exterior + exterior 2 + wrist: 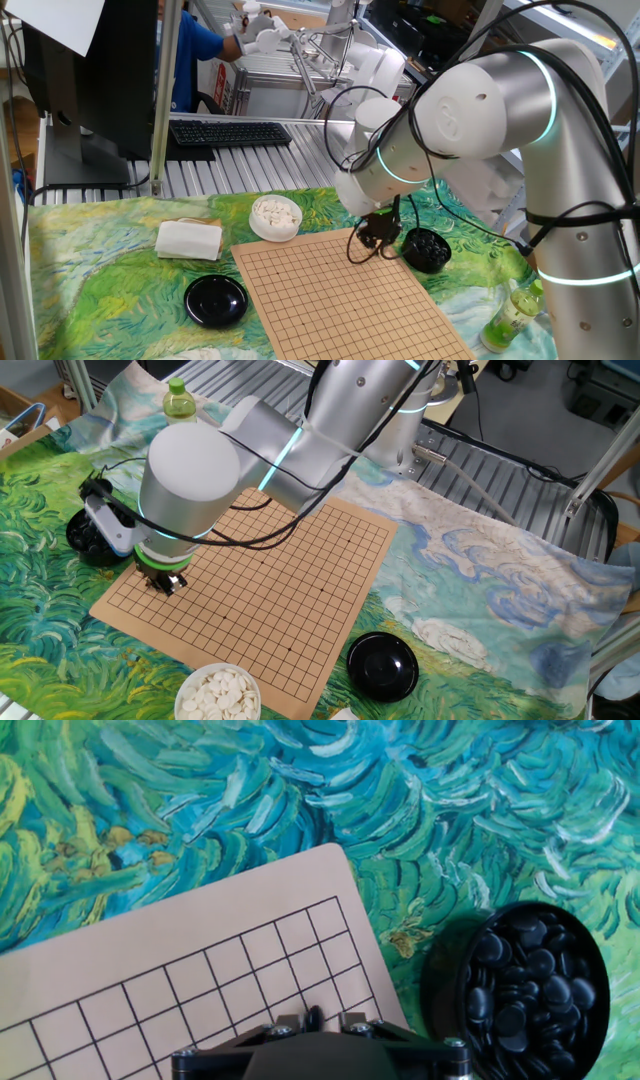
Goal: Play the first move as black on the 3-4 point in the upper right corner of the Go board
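At the six o'clock edge of the hand view, you will find the gripper [312,1025] with a black stone [314,1017] pinched between its fingertips; jaws drawn in on it, only the stone's upper rim showing.

Item, Go board [330,290]: tan, thin dark grid, no stones on the visible part. The hand hangs over its corner nearest the black bowl.

Item, bowl of black stones [530,985]: at three to four o'clock of the fingers in the hand view, just off the board's edge, well filled.

Item, bowl of white stones [275,216]: off the board's far corner in the one fixed view. Not wanted.

Item, black lid [215,299]: on the painted cloth [200,810], beside the board.

Item, the 3-4 point: judged to lie among the crossings just under the fingers; the exact crossing is hidden by the hand.

Handling, as a judgement: the stone is light, hard, glossy and lens-shaped, so it will likely slip or tilt. Hold it across its rim, and release it low, lest it skid off the crossing.
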Action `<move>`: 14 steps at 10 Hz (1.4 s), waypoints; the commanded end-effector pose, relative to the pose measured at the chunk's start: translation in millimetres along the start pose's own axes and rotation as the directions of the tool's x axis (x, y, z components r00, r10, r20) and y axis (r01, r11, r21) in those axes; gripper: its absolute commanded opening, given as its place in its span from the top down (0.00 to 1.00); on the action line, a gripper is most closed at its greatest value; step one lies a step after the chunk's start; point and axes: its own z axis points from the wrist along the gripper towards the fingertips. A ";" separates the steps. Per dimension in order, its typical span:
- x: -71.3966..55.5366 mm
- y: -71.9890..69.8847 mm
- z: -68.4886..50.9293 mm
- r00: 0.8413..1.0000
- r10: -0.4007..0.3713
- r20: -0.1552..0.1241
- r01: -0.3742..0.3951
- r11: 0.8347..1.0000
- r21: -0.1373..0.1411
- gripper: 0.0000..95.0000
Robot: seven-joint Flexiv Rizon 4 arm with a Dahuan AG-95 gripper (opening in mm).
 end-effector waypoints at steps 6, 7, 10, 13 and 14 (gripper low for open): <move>-8.7 -16.9 -32.8 0.992 0.003 -0.123 -0.023 0.986 -0.163 0.80; -8.2 -27.8 -38.9 0.992 -0.039 -0.121 0.017 0.984 -0.175 1.00; -2.5 -51.1 -48.0 0.988 -0.098 -0.120 0.071 0.974 -0.213 1.00; -3.1 -67.2 -47.7 0.983 -0.142 -0.119 0.112 0.967 -0.228 1.00; -3.7 -70.7 -47.0 0.981 -0.150 -0.119 0.120 0.965 -0.233 1.00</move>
